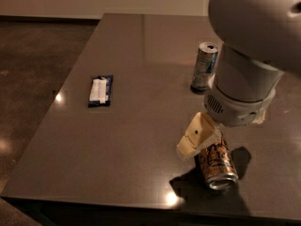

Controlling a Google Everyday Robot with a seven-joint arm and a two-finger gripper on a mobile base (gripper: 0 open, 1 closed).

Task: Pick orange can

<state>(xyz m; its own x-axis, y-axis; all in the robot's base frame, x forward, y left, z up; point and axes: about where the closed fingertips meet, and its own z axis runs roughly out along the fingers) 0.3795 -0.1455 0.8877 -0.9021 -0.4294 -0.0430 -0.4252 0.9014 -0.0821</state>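
Observation:
The orange can (217, 165) lies on its side near the front right of the dark table (141, 140), its silver open end toward the front edge. It has a gold mottled body with dark lettering. My gripper (227, 132) hangs from the big white arm directly over the can's far end. One cream finger (197, 136) sits at the can's left side and a sliver of the other (260, 118) shows to the right. The jaws stand open, straddling the can's far end. That end is hidden under the wrist.
A slimmer silver-blue can (205, 66) stands upright behind the gripper. A dark blue and white snack bar (100, 91) lies flat at the table's left. The table's front edge runs just below the orange can. Brown floor lies to the left.

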